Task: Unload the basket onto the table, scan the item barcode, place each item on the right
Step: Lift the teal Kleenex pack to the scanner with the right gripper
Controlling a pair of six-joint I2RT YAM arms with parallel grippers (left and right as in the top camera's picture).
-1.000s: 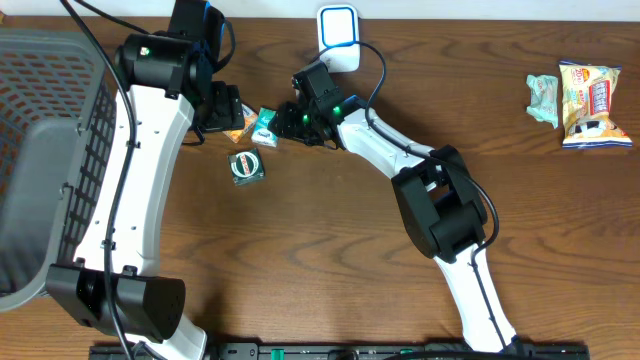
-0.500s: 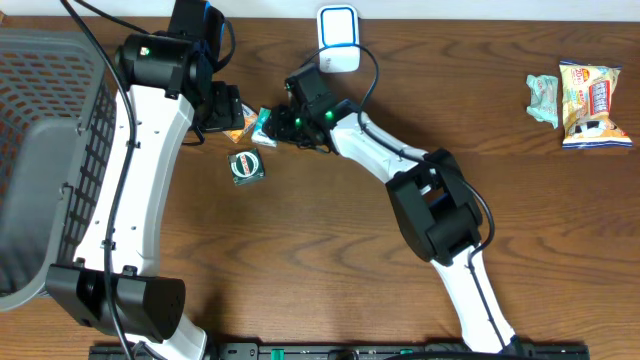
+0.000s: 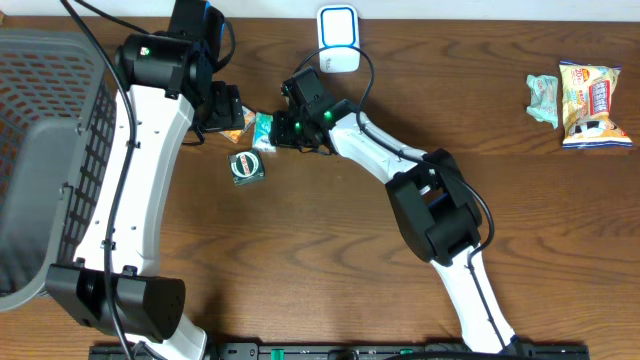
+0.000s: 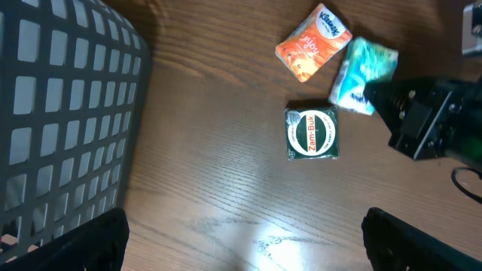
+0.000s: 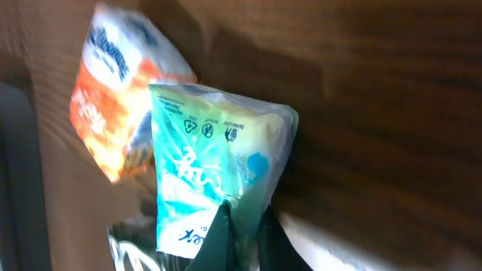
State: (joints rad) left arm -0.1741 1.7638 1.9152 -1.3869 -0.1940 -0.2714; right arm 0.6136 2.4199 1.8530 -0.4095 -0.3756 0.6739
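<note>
teal packet sits pinched at one end in your right gripper, just beside the orange tissue pack; your left gripper hangs wide open. lift without dragging that neighbour, then turn the print toward the scanner. its long axis runs straight out from the jaws.

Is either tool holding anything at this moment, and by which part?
The right tool pinches the teal plastic tissue packet by the thin edge at one end. The left tool is open and holds nothing.
</note>
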